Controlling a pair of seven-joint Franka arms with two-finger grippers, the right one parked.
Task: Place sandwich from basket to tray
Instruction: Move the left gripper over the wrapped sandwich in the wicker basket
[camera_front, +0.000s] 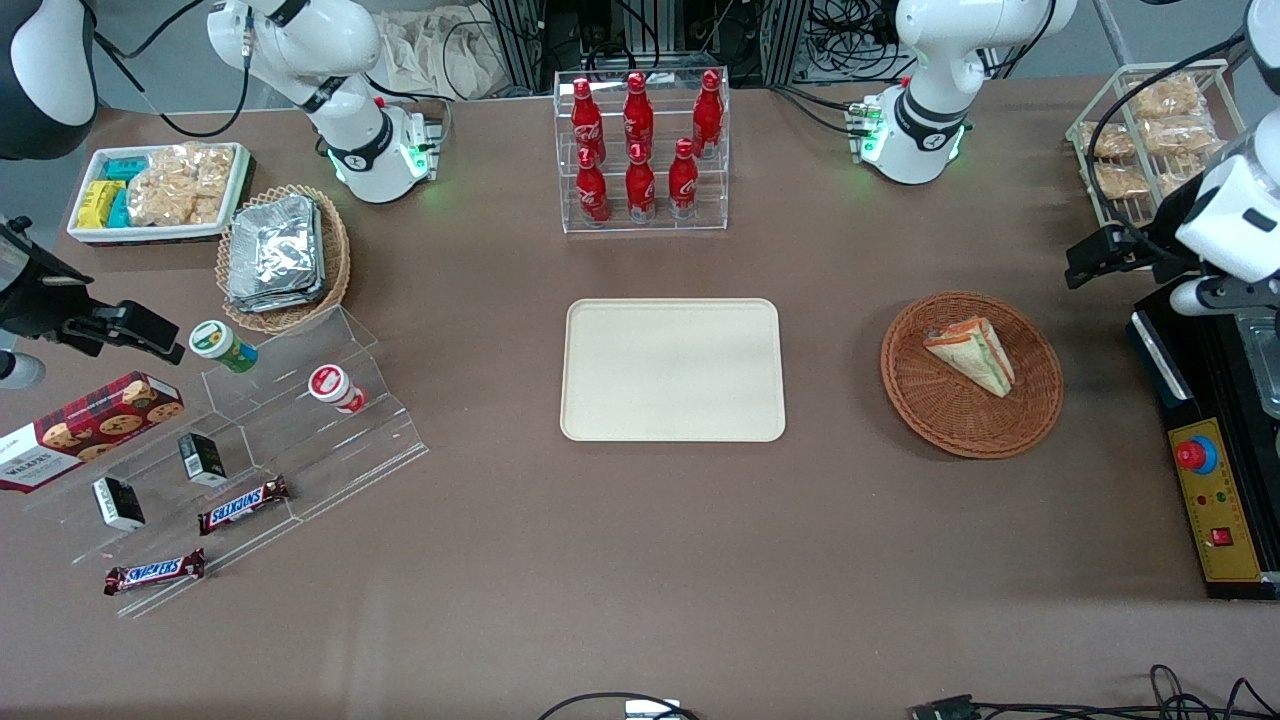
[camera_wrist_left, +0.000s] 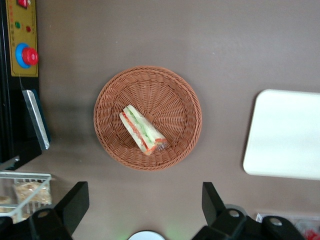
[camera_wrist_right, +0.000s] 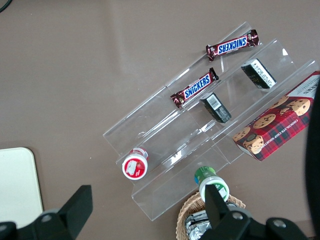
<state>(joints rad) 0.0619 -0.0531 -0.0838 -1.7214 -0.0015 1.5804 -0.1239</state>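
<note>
Wicker, front view: round brown basket (camera_front: 971, 374) holds triangular sandwich (camera_front: 972, 354); smooth cream tray (camera_front: 672, 369) lies bare beside it.
Gripper, front view: gripper (camera_front: 1085, 258) hangs above table, near basket.
Left wrist view: fingers (camera_wrist_left: 75, 202) spread wide, holding nothing; green and red filling layers visible.

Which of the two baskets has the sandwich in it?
The darker brown basket toward the working arm's end of the table holds the sandwich. The lighter basket has foil packets instead. The open tool hovers near the sandwich basket.
</note>
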